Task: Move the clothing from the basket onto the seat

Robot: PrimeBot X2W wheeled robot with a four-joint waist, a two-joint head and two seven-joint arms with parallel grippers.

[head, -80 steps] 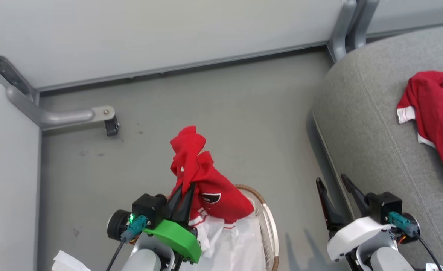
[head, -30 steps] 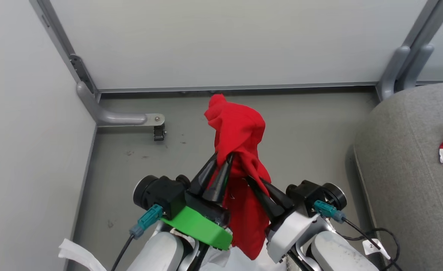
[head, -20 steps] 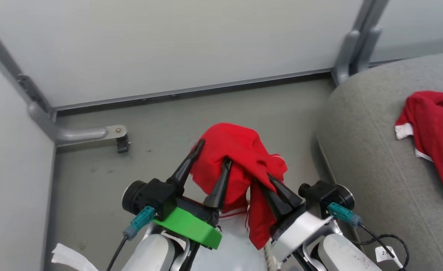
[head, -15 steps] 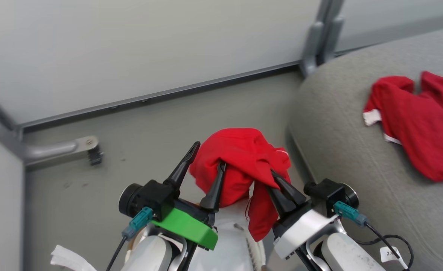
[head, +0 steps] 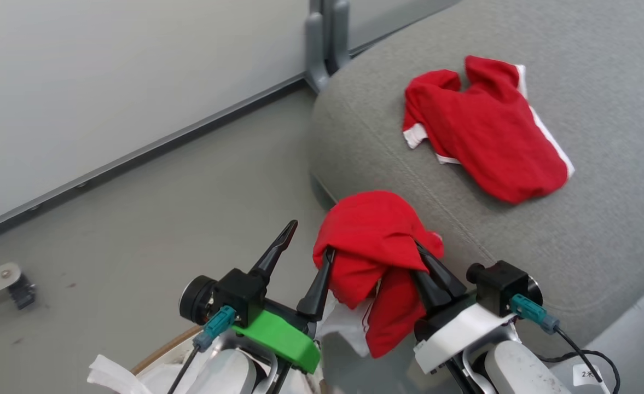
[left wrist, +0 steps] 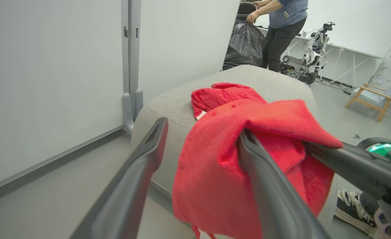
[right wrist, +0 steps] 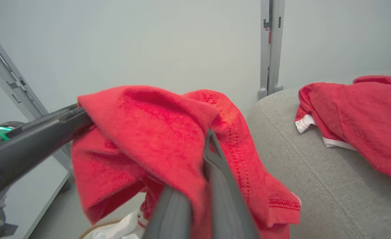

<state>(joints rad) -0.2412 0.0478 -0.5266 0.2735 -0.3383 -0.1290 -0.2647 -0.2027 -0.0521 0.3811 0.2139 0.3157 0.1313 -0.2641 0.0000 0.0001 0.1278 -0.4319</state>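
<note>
A red garment (head: 373, 241) hangs between my two grippers, just off the front left edge of the grey seat (head: 601, 219). My right gripper (head: 421, 257) is shut on its folds; in the right wrist view the close-set fingers (right wrist: 222, 186) pinch the cloth (right wrist: 155, 132). My left gripper (head: 308, 241) is open, and the garment (left wrist: 222, 172) drapes over its right finger (left wrist: 265, 192). A second red garment (head: 486, 137) with white trim lies flat on the seat. The basket's tan rim (head: 160, 345) and white lining (head: 108, 377) peek out at the bottom left.
Grey floor (head: 135, 230) runs between a pale wall panel (head: 108, 82) with a grey post (head: 327, 38) and the seat. In the left wrist view a person (left wrist: 281, 20) handles a black bag beyond the seat, near a wooden chair (left wrist: 371, 99). A shoe (left wrist: 351, 205) shows at the lower right.
The head camera has swung right, bringing the seat closer. The garment was lifted out of the basket, my right gripper closed on it, and my left gripper opened.
</note>
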